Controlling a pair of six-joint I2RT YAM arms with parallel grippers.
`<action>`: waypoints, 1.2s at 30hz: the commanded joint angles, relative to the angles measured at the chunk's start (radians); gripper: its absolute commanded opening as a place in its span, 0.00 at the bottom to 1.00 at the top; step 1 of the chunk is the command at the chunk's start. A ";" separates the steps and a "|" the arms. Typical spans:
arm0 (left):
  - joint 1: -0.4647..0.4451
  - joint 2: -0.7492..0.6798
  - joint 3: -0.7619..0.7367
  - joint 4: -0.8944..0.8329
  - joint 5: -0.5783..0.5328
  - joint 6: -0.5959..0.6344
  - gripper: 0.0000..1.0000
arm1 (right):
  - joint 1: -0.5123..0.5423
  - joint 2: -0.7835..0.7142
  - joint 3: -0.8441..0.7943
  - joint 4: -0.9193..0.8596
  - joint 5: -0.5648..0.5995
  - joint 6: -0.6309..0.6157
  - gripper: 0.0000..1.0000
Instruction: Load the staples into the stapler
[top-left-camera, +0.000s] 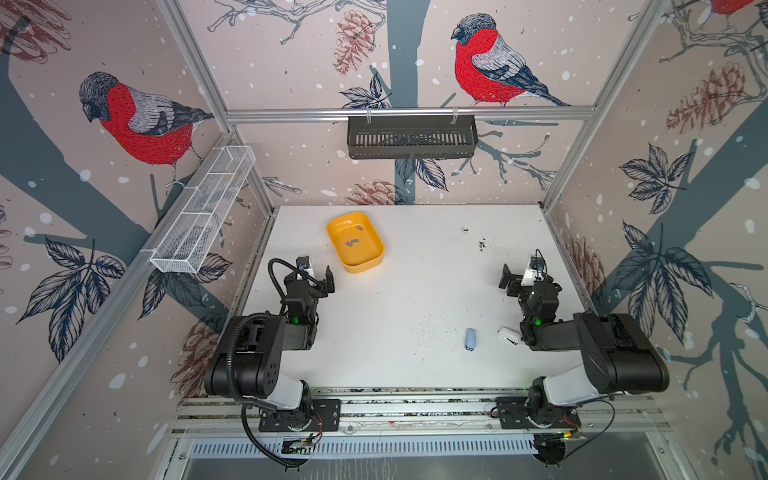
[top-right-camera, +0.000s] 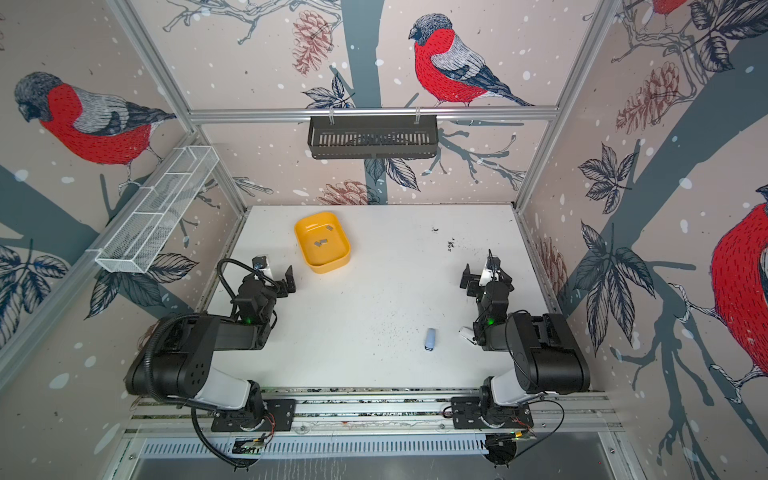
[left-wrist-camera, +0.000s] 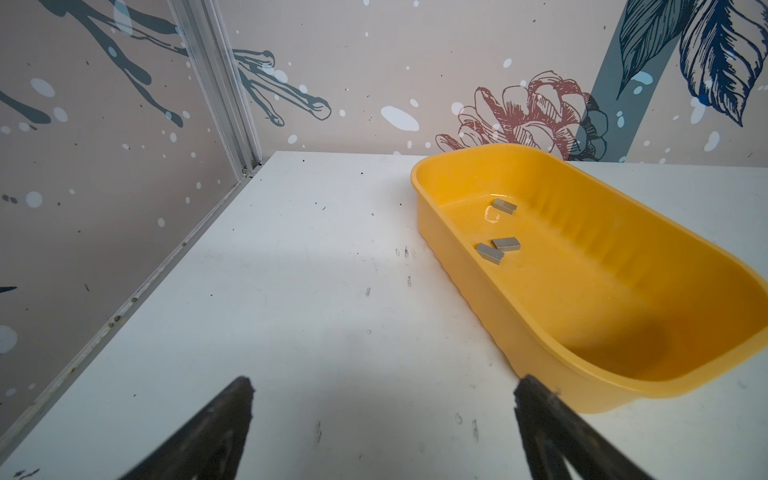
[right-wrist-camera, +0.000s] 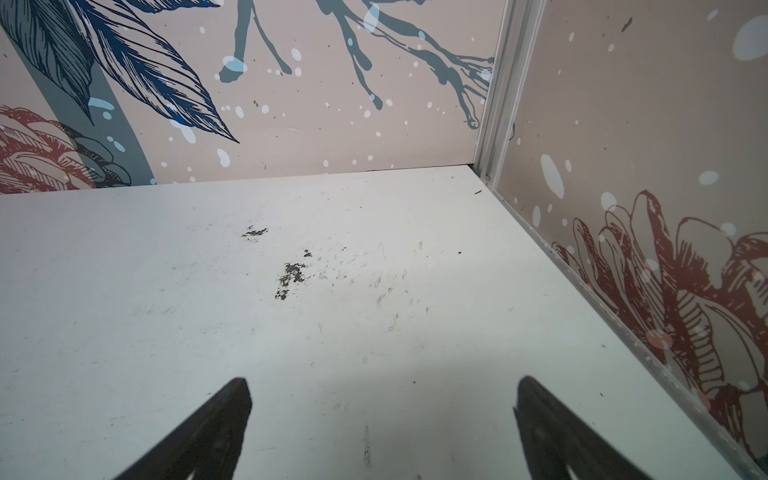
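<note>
Nearest the front edge of the table (top-left-camera: 395, 311), on the right, lie two small staplers. The blue stapler (top-left-camera: 470, 339) lies in the open, lengthwise front to back. Just beside it, the white stapler (top-left-camera: 509, 335) is partly hidden under the right arm. Which one is to be loaded I cannot tell. Both lie closed and untouched.

Farther in, both arms are folded back over bare table. The left gripper (left-wrist-camera: 384, 382) has its jaws wide and holds nothing; the right gripper (right-wrist-camera: 383, 381) is the same. This reads as a ready pose, with each arm clear of the work and the task not yet begun.

Just beyond the left gripper is the yellow tray (top-left-camera: 360, 268), with the staples (left-wrist-camera: 506, 243) inside. Its walls probably keep such small pieces together and easy to find. The left arm seems best placed to fetch them, the right to steady a stapler.

The staples are three short, flat, dull grey rectangles with thin edges. Two lie corner to corner mid-tray and the third lies apart, toward the far end. Dark specks (right-wrist-camera: 291, 276) mark the table on the far right.
</note>
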 joint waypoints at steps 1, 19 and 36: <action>0.001 -0.002 0.003 0.031 -0.001 0.001 0.97 | 0.002 -0.002 -0.001 0.027 0.004 0.008 1.00; 0.002 -0.002 0.003 0.030 -0.001 0.001 0.97 | 0.001 -0.001 -0.001 0.025 0.001 0.008 1.00; 0.001 -0.005 -0.002 0.034 -0.001 0.002 0.97 | 0.001 -0.003 -0.004 0.028 0.001 0.009 1.00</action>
